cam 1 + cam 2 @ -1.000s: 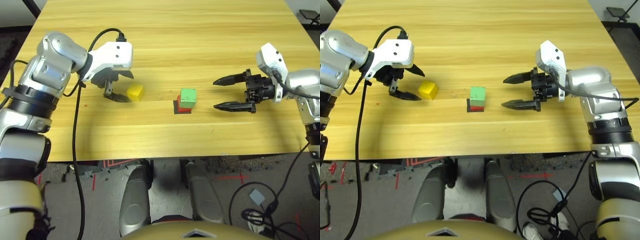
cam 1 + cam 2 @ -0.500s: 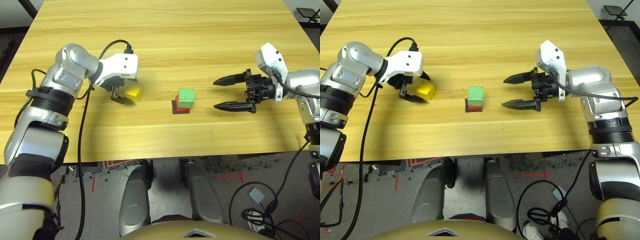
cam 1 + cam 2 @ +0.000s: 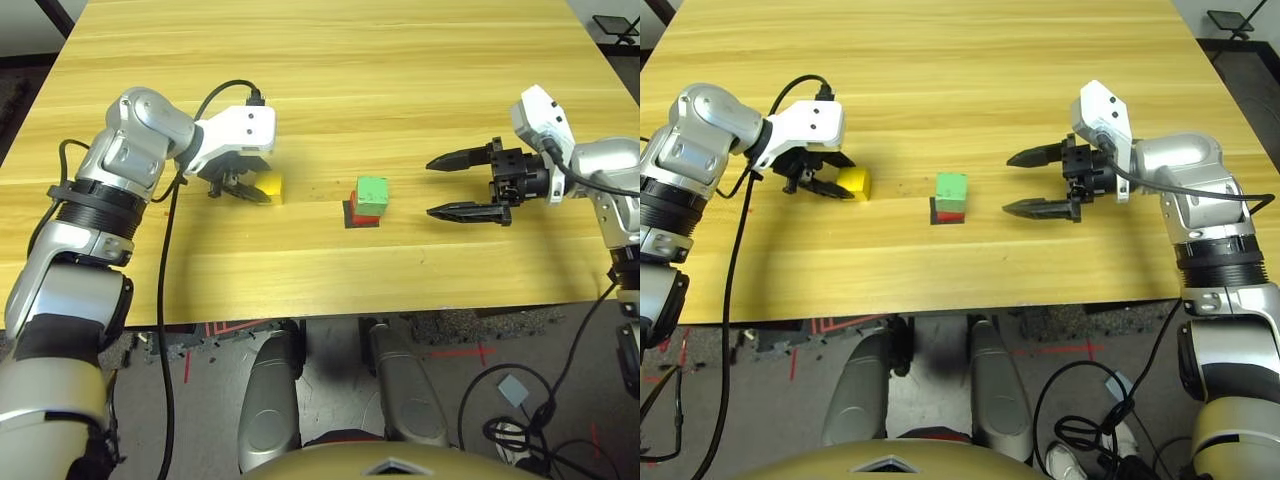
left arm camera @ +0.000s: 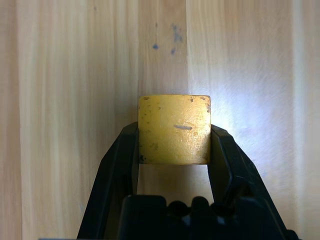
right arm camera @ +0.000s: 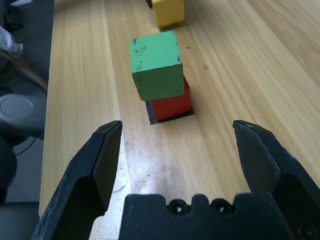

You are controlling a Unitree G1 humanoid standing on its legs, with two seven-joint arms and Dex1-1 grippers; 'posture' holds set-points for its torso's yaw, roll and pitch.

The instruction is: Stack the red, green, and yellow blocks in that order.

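yellow block (image 4: 174, 129) pinched by left gripper (image 3: 238, 189) on open counter (image 3: 330, 60); green block (image 3: 375, 195) tops red block (image 3: 364, 212); right gripper (image 3: 462, 185) agape nearby.

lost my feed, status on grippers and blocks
Left gripper shut on yellow block, on table. Right gripper open beside stack. Green block on red block. Path clear.

Left claw (image 4: 174, 150) now clamped (yellow block (image 4: 174, 129))
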